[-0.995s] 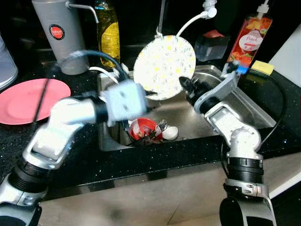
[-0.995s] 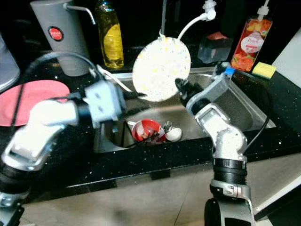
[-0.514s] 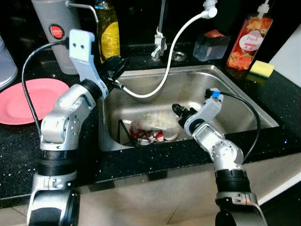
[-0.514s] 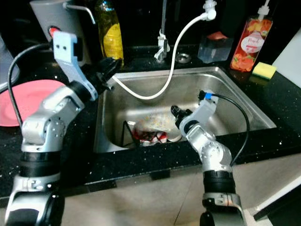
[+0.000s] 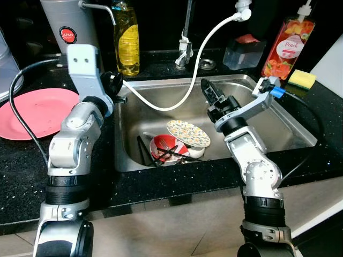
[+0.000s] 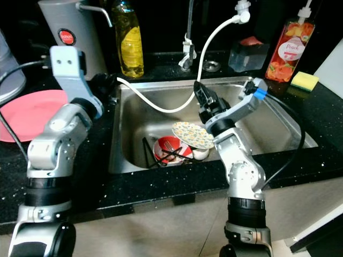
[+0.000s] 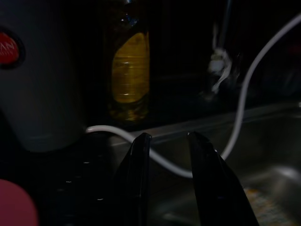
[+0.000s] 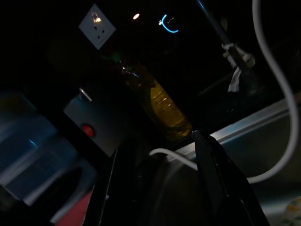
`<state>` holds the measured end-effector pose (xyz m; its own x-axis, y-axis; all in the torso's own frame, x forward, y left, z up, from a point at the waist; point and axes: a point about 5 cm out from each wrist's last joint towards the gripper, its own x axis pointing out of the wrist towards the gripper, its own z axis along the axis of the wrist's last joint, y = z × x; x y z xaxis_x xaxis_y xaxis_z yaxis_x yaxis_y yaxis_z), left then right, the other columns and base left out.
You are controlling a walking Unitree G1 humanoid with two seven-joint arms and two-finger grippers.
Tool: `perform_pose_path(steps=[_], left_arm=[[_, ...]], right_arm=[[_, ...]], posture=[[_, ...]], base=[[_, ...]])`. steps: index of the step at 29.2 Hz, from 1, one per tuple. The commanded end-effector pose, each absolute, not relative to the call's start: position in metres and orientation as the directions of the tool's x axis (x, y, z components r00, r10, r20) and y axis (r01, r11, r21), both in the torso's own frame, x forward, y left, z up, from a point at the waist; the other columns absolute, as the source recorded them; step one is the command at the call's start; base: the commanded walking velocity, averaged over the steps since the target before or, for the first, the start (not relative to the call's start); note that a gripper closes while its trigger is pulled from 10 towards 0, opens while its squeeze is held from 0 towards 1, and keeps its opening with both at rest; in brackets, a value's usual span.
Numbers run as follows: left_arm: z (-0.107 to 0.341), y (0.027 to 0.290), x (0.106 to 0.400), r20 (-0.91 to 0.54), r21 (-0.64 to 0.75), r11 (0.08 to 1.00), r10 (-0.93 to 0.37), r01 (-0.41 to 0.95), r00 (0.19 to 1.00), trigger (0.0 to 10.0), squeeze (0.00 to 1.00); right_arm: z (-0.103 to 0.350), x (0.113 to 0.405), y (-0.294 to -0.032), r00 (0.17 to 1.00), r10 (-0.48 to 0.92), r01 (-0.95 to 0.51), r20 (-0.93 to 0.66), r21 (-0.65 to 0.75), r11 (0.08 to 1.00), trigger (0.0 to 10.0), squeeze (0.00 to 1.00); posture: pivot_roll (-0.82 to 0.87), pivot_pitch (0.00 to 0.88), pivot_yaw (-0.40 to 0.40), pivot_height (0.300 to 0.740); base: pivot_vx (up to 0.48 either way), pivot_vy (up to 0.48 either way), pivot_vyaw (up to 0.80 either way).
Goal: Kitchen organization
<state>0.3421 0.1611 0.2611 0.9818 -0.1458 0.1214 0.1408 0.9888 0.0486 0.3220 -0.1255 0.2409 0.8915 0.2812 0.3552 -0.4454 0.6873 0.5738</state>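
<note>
Right claw (image 5: 210,92) empty; bowl (image 5: 163,150) half-hidden.

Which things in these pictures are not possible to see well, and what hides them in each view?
- Red bowl in the sink, eye views: the floral plate and dark utensils cover part of it; its contents are unclear.
- Left wrist view: too dark to show the sink bottom beyond the left gripper.
- Right wrist view: the grey dispenser is dim and blurred behind the right gripper.
- Pink plate, left eye view: cut by the frame edge.
</note>
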Motion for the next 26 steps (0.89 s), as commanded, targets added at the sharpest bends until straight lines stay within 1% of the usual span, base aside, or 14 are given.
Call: perform_pose_path(steps=[1,3,5,7,12,14,15,17,18,19,21,23,25,26], left_arm=[[0.251,0.164,0.342,0.061,0.109,0.987,-0.126,0.119,0.990,10.0,0.00],[0.246,0.165,0.342,0.018,0.163,0.981,-0.112,0.107,0.994,10.0,0.00],[0.245,0.165,0.340,0.002,0.183,0.978,-0.104,0.102,0.995,10.0,0.00],[0.246,0.165,0.339,0.001,0.194,0.976,-0.100,0.098,0.995,10.0,0.00],[0.240,0.163,0.337,-0.006,0.260,0.963,-0.072,0.071,0.997,10.0,0.00],[0.237,0.163,0.336,-0.016,0.266,0.961,-0.069,0.071,0.997,10.0,0.00],[0.237,0.163,0.336,-0.016,0.266,0.961,-0.069,0.071,0.997,10.0,0.00],[0.238,0.162,0.335,-0.018,0.265,0.962,-0.068,0.070,0.998,10.0,0.00],[0.238,0.161,0.335,-0.017,0.265,0.962,-0.068,0.070,0.998,10.0,0.00],[0.238,0.161,0.335,-0.017,0.265,0.962,-0.068,0.070,0.998,10.0,0.00],[0.239,0.162,0.334,-0.019,0.254,0.966,-0.056,0.059,0.998,10.0,0.00],[0.239,0.164,0.334,-0.029,0.258,0.965,-0.048,0.053,0.998,10.0,0.00],[0.236,0.168,0.332,-0.088,0.356,0.931,-0.049,0.078,0.995,10.0,0.00],[0.236,0.168,0.332,-0.088,0.356,0.931,-0.049,0.078,0.995,10.0,0.00]], right_arm=[[0.239,0.319,-0.123,0.891,0.288,-0.441,0.350,0.521,0.731,10.0,0.00],[0.238,0.316,-0.119,0.892,0.292,-0.431,0.346,0.449,0.783,10.0,0.00],[0.237,0.314,-0.116,0.899,0.280,-0.406,0.338,0.400,0.822,10.0,0.00],[0.236,0.314,-0.115,0.902,0.274,-0.395,0.334,0.384,0.834,10.0,0.00],[0.225,0.315,-0.111,0.936,0.241,-0.307,0.257,0.262,0.915,10.0,0.00],[0.220,0.315,-0.111,0.946,0.231,-0.281,0.229,0.219,0.934,10.0,0.00],[0.220,0.315,-0.111,0.946,0.231,-0.281,0.229,0.219,0.934,10.0,0.00],[0.215,0.316,-0.112,0.954,0.221,-0.244,0.201,0.094,0.965,10.0,0.00],[0.215,0.316,-0.113,0.955,0.219,-0.234,0.199,0.057,0.970,10.0,0.00],[0.215,0.316,-0.113,0.955,0.219,-0.234,0.199,0.057,0.970,10.0,0.00],[0.218,0.316,-0.115,0.956,0.202,-0.206,0.211,-0.003,0.979,10.0,0.00],[0.220,0.316,-0.117,0.958,0.186,-0.183,0.220,-0.033,0.983,10.0,0.00],[0.219,0.317,-0.122,0.964,0.155,-0.154,0.217,-0.021,0.988,10.0,0.00],[0.219,0.317,-0.122,0.964,0.155,-0.154,0.217,-0.021,0.988,10.0,0.00]], posture=[[0.06,0.000,-0.019,0.740],[0.07,0.000,-0.017,0.740],[0.07,0.000,-0.017,0.740],[0.07,0.000,-0.017,0.740],[0.07,0.000,-0.012,0.740],[0.07,0.000,-0.012,0.740],[0.07,0.000,-0.012,0.740],[0.07,0.000,-0.012,0.740],[0.07,0.000,-0.010,0.740],[0.07,0.000,-0.010,0.740],[0.07,0.000,0.001,0.740],[0.07,0.000,0.011,0.740],[0.07,0.000,0.012,0.740],[0.07,0.000,0.012,0.740]], base=[[0.000,0.000,0.00],[0.000,0.000,0.00],[0.000,0.000,0.00],[0.000,0.000,0.00],[0.000,0.000,0.00],[0.000,0.000,0.00],[0.000,0.000,0.00],[0.000,0.000,0.00],[0.000,0.000,0.00],[0.000,0.000,0.00],[0.000,0.000,0.00],[0.000,0.000,0.00],[0.000,0.000,0.00],[0.000,0.000,0.00]])
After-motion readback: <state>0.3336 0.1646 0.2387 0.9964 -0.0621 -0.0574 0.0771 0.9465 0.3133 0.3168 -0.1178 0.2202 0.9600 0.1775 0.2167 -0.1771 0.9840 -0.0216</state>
